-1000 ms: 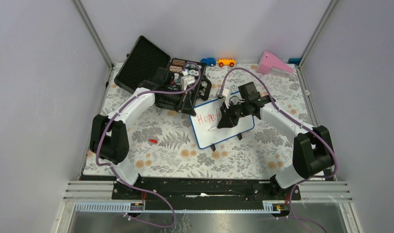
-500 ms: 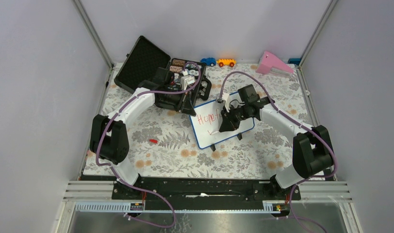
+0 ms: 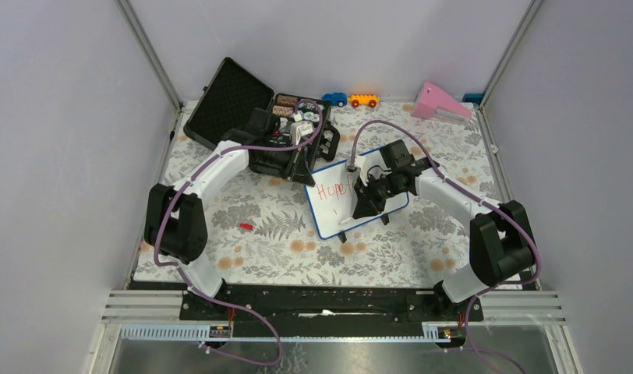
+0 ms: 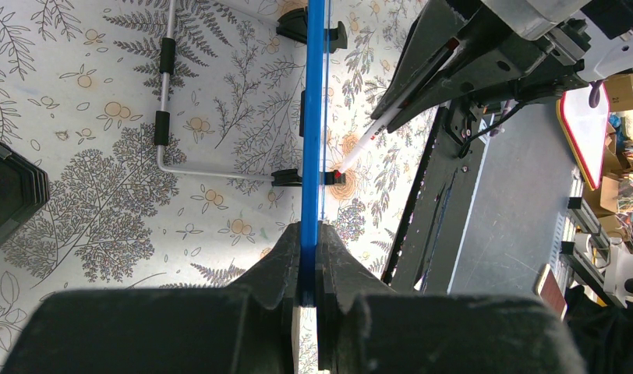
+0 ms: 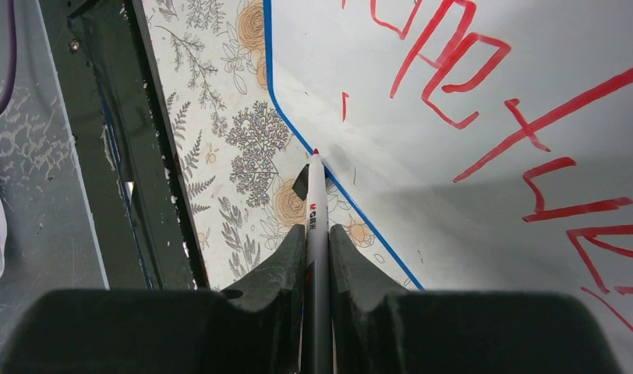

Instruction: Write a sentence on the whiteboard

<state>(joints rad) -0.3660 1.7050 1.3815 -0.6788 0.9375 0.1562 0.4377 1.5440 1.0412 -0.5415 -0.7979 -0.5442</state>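
The whiteboard (image 3: 329,212) stands tilted in the middle of the mat. Red letters of the sentence (image 3: 334,189) run along its upper part, with a short red stroke (image 5: 344,105) below them. My left gripper (image 4: 309,234) is shut on the board's blue edge (image 4: 313,117) at the far left corner (image 3: 307,176). My right gripper (image 5: 317,234) is shut on a white marker (image 5: 316,202). Its red tip (image 5: 315,153) sits at the board's lower left part, near the blue frame. In the top view the right gripper (image 3: 366,201) hangs over the board and hides its right half.
An open black case (image 3: 243,109) full of small parts lies behind my left arm. Two toy cars (image 3: 335,99) and a pink wedge (image 3: 438,101) sit along the back wall. A small red item (image 3: 245,227) lies on the mat. The board's wire stand (image 4: 167,93) shows behind it.
My right gripper has moved slightly down the board with the marker, at the lower left. A short red stroke now shows there.
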